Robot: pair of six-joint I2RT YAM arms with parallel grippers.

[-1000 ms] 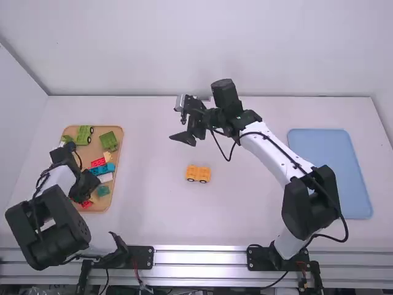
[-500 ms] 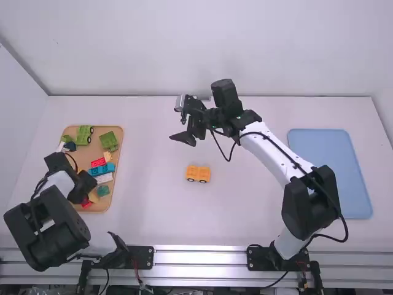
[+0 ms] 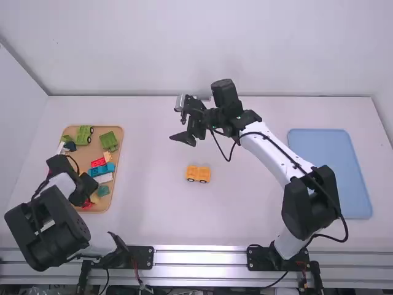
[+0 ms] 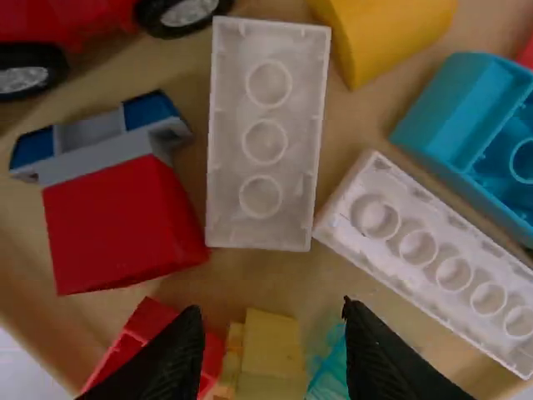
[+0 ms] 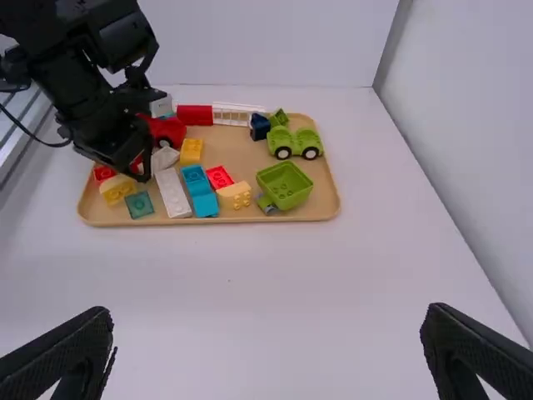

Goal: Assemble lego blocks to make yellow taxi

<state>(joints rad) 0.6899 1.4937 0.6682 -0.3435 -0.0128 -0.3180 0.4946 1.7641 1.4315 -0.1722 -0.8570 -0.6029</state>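
Observation:
In the high view, my left gripper [image 3: 80, 189] is over the near left part of the tray, its fingertips hidden beneath the arm. The left wrist view has the left gripper [image 4: 271, 354] open, with a yellow block [image 4: 271, 343] lying between and beneath its fingers. That yellow block [image 5: 117, 188] is beside the left gripper in the right wrist view. An orange-yellow car piece [image 3: 198, 174] with wheels stands on mid-table. Beyond it, my right gripper [image 3: 186, 137] hangs above the table; in the right wrist view the right gripper [image 5: 268, 350] is open and holds nothing.
The wooden tray [image 5: 329, 179] is crowded: white bricks [image 4: 266, 137], a red block [image 4: 121, 221], a teal block [image 5: 139, 205], blue bricks [image 5: 198, 190] and green pieces [image 5: 286, 185]. A blue mat [image 3: 331, 175] lies at the table's right.
The left arm's wrist has shifted a little over the tray, and a dark blue piece still shows near the tray's left edge. The right arm and the orange-yellow car piece have stayed put.

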